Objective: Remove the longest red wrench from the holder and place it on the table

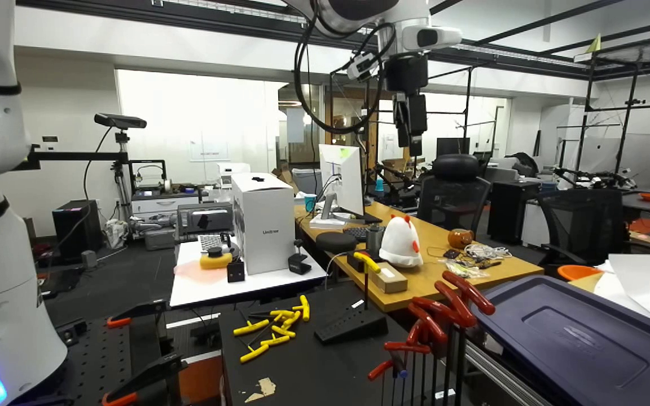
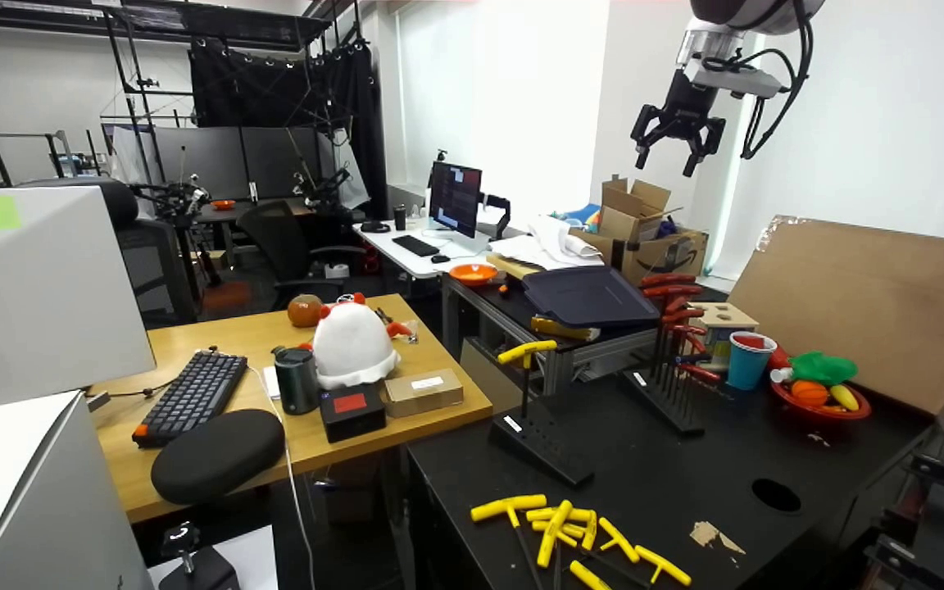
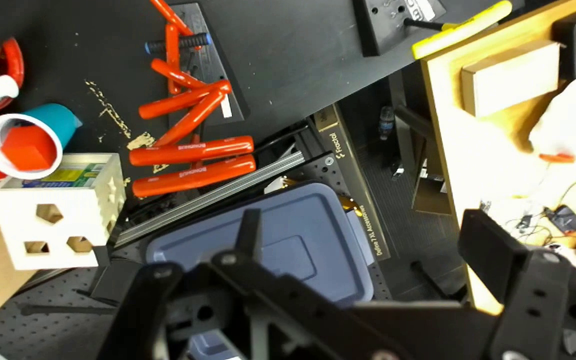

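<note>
1. Red T-handle hex wrench (image 1: pixel 469 292), apparently longest — upright in the dark holder (image 3: pixel 212 60), near the edge of the surface (image 2: pixel 644 479) facing the storage-tote lid (image 1: pixel 590 349).
2. Handling, judged: stiff, fairly light, glossy grip perhaps slippery — take the crossbar (image 3: pixel 194 175) mid-length, draw straight up.
3. Jaws: wide apart, nothing between them, well above.
4. Surface: black; yellow T-handle wrenches (image 2: pixel 554 524) loose near another edge.
5. Room: lab-office; wood-topped desk (image 1: pixel 435 272) alongside.

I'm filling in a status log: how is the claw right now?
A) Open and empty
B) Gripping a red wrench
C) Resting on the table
A, since in an exterior view the claw hangs high with its fingers spread and nothing between them, while the red wrenches stand in the holder.
</note>
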